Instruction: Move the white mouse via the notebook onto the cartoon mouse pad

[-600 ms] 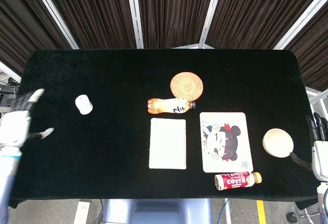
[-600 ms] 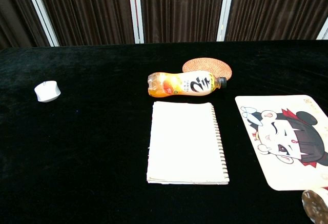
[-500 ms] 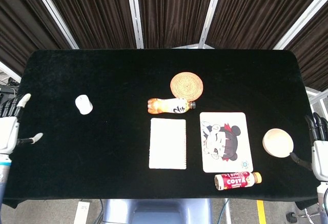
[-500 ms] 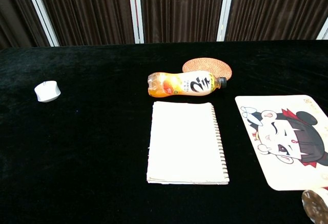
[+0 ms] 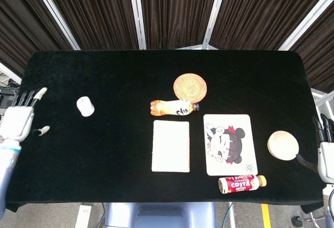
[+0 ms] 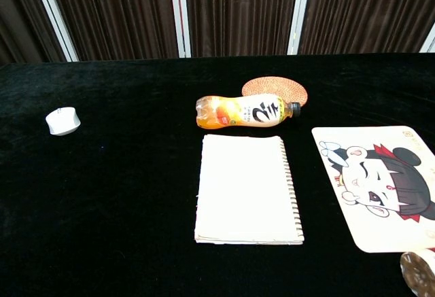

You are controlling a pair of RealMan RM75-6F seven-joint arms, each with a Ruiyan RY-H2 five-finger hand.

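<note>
Left hand [image 5: 19, 119], fingers spread wide and empty, sits left of the white mouse [image 5: 85, 106]; it should reach over and grip its sides squarely

Head view looks almost straight down from high up, so you get the whole black table [image 5: 104, 150] edge to edge, curtains along the far side, and floor along the near edge. Chest view sits much lower and closer, facing forward across the tabletop toward the curtains, cropping the near and right edges. Both share the middle: notebook [image 5: 170, 145] [image 6: 247, 189], orange bottle [image 5: 174, 107] [image 6: 243, 112], woven coaster [image 5: 190, 86] [image 6: 275, 89].
</note>
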